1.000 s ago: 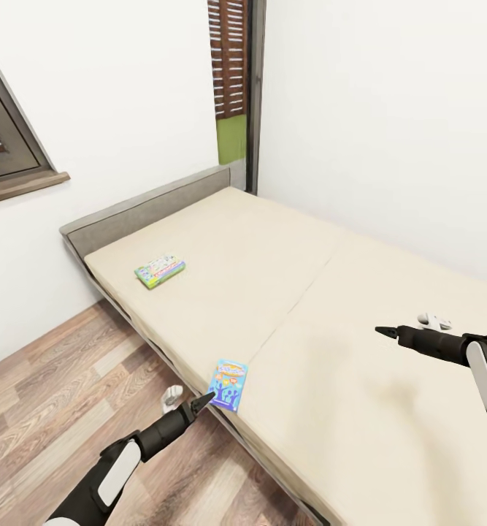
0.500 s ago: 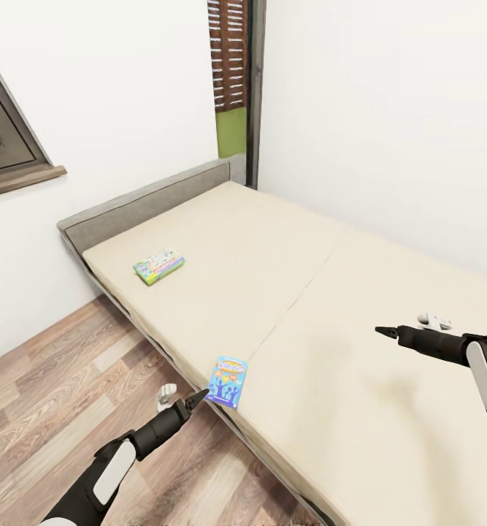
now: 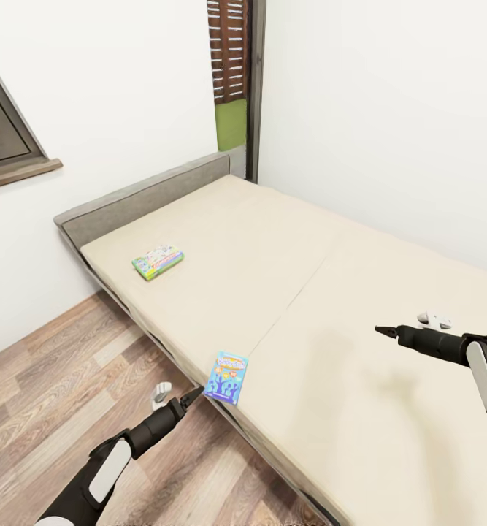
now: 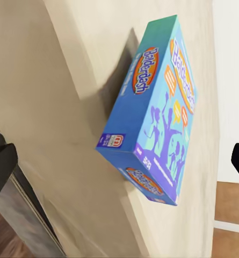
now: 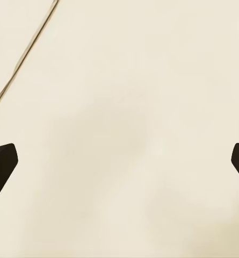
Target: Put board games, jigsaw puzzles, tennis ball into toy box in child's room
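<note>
Beige sheet on the bed carries two board games, both untouched: a small blue game box at the near edge and a green-edged box well apart, up by the headboard. Judging by that, the bed half of the job hasn't started. The left gripper hangs just beside the blue box with jaws apart and empty, while the right gripper hovers over bare sheet, jaws apart too.

Two board games lie on the bed. One is blue at its near edge; one is green-edged near the headboard.
</note>
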